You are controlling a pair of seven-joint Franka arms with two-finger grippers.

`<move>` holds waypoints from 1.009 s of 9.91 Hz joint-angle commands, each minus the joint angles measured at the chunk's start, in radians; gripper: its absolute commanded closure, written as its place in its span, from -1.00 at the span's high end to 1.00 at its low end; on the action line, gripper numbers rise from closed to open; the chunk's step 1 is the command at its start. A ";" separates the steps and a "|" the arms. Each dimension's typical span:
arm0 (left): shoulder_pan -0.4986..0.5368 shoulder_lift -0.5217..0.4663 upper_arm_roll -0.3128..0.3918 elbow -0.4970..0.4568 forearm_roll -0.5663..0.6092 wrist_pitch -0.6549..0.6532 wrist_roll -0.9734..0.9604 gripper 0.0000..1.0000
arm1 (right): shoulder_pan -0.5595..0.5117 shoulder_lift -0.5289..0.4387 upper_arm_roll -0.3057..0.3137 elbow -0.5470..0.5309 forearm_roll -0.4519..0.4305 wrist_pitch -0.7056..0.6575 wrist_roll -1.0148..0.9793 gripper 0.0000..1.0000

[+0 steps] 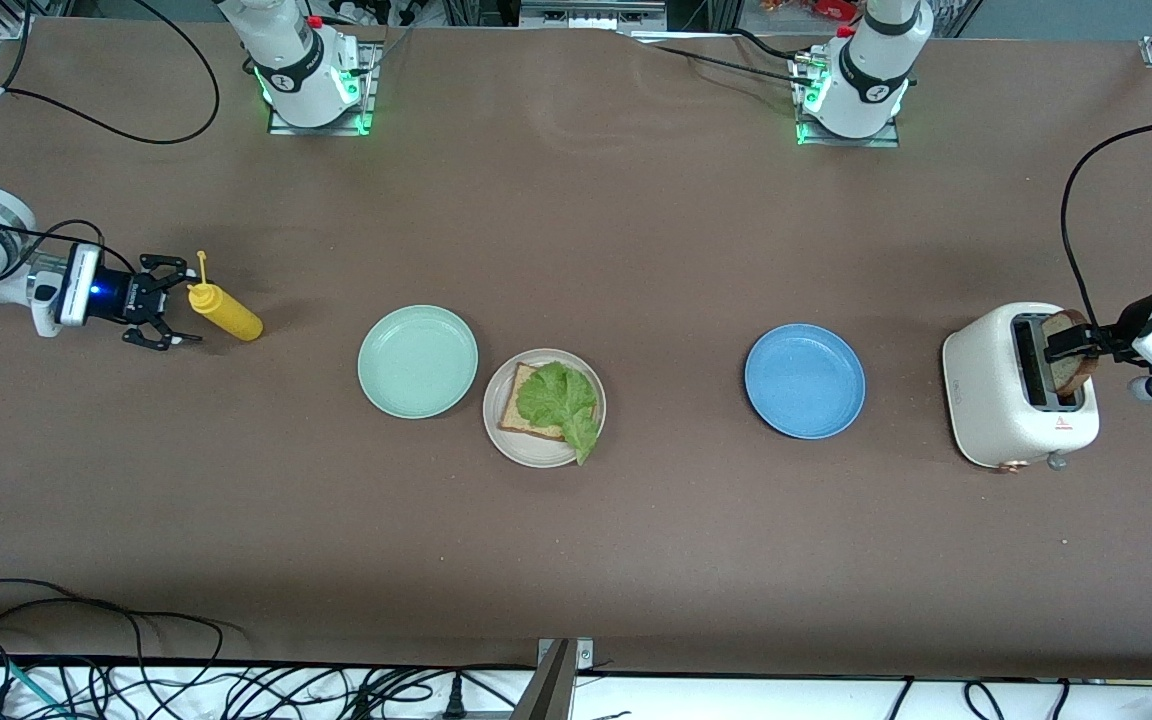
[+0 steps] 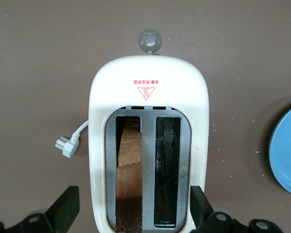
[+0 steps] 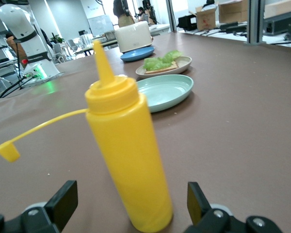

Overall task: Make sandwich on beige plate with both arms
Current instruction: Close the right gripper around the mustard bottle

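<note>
Brown tabletop (image 1: 636,250): left hand (image 2: 136,213) spread over toaster (image 2: 148,97), right hand (image 3: 128,213) spread around mustard bottle (image 3: 126,155); toast slice (image 2: 129,179) may snag in slot.

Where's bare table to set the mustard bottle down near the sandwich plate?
Widest bare stretch: between the beige plate and the blue plate. Also open nearer the front camera than all plates. Crowded where the green plate almost touches the beige one.

High front overview, wrist cameras close on toaster (image 2: 148,145), mustard bottle (image 3: 126,160)
</note>
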 commanded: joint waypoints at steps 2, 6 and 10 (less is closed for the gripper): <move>0.008 -0.013 -0.008 -0.014 0.006 -0.003 0.021 1.00 | -0.009 0.000 0.000 -0.050 0.064 -0.030 -0.071 1.00; 0.008 -0.013 -0.010 -0.014 0.006 -0.004 0.019 1.00 | 0.002 0.032 0.012 -0.049 0.122 -0.022 -0.078 -0.17; 0.008 -0.013 -0.008 -0.014 0.006 -0.006 0.018 1.00 | 0.005 0.012 0.069 0.008 0.120 0.022 -0.039 -1.00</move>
